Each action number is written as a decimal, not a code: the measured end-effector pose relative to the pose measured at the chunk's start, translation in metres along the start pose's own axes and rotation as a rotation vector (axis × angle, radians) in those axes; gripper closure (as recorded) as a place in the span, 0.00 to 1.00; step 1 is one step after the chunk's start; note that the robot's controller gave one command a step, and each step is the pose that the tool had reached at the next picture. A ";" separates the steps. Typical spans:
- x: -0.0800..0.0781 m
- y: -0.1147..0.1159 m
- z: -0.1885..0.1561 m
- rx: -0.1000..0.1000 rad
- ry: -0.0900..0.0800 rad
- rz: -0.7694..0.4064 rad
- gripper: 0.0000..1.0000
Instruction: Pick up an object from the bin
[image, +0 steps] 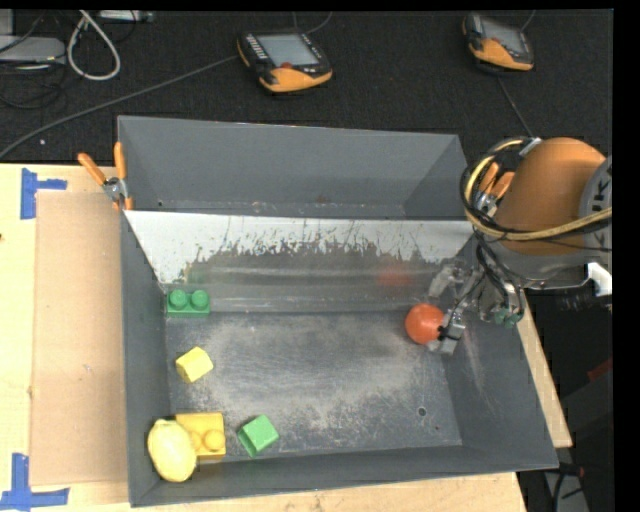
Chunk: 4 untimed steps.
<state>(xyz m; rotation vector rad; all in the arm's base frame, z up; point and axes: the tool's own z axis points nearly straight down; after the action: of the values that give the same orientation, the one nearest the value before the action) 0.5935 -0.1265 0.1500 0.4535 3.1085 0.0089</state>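
At the grey metal bin (300, 180)'s right wall: one round orange-red ball (422, 323) just beside the gripper (452, 328), opening impossible to tell. Left side, one each: green two-stud brick (188, 301), green cube (259, 435), yellow cube (194, 364), yellow studded brick (207, 430), yellow rounded lump (171, 452).

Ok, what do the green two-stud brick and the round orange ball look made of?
The green two-stud brick looks like hard moulded plastic: even colour, crisp round studs. The round orange ball next to the gripper looks smooth and evenly coloured, probably plastic or rubber; I cannot tell which.

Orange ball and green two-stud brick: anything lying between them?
Nothing: in the camera view, only bare bin floor runs between the orange ball and the green two-stud brick.
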 end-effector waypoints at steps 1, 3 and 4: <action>0.010 -0.009 0.032 0.000 -0.003 -0.219 0.00; -0.014 -0.020 0.080 -0.001 -0.006 -0.062 0.00; -0.014 -0.021 0.080 -0.001 -0.006 -0.062 0.00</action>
<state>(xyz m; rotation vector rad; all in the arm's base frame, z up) 0.6011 -0.1497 0.0696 0.3565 3.1149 0.0085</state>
